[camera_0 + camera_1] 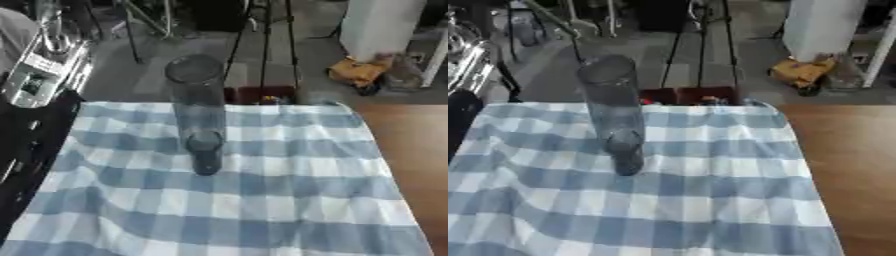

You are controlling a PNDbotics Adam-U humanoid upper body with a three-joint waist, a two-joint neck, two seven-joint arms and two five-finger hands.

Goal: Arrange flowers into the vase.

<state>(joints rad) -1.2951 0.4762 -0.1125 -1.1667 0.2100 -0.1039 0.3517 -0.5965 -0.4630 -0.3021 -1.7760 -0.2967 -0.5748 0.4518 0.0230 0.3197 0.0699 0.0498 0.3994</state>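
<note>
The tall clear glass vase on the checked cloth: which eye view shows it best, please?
The left eye view shows the tall clear glass vase best: it stands near the picture's middle, rim to base, on the blue and white checked cloth. The right eye view shows the whole vase too, only nearer the left side.

Left arm (pixel 31 145) cut off
</note>
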